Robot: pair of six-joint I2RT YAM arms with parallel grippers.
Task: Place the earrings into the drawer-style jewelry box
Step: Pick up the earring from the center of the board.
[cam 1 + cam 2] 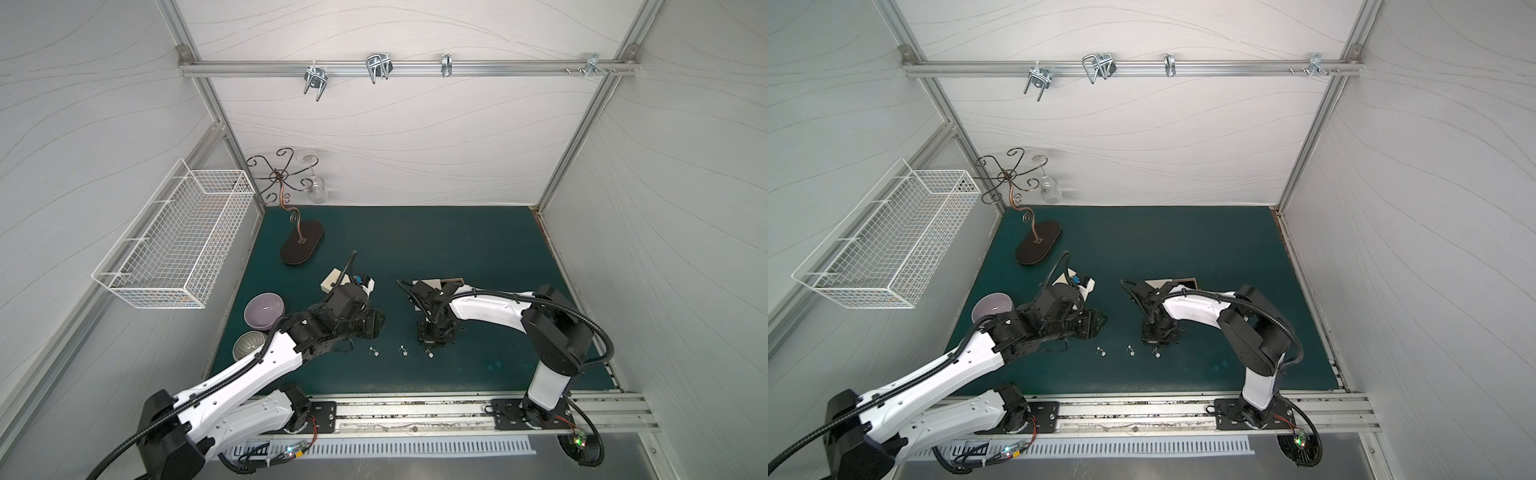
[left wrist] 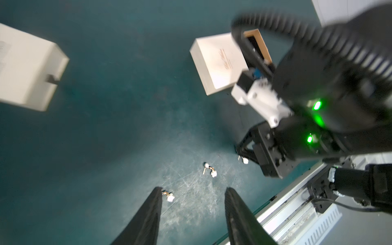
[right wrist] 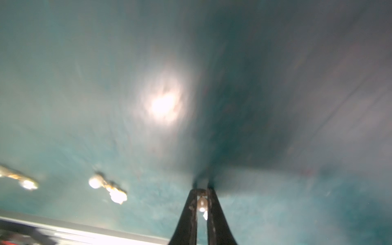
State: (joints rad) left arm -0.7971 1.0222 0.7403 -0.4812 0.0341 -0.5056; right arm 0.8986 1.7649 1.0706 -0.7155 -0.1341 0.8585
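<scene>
Green mat [image 3: 84, 106] below, right end effector [image 3: 202, 189] pinches an earring [image 3: 202, 204] lengthwise between fingers [image 3: 188, 212]; left end effector [image 2: 193, 188] gapes.

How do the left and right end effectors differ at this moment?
The left end effector stands open and empty; the right end effector is pinched shut on an earring. The left hangs clear of the mat; the right reaches down to it. Both are black and tapered.
</scene>
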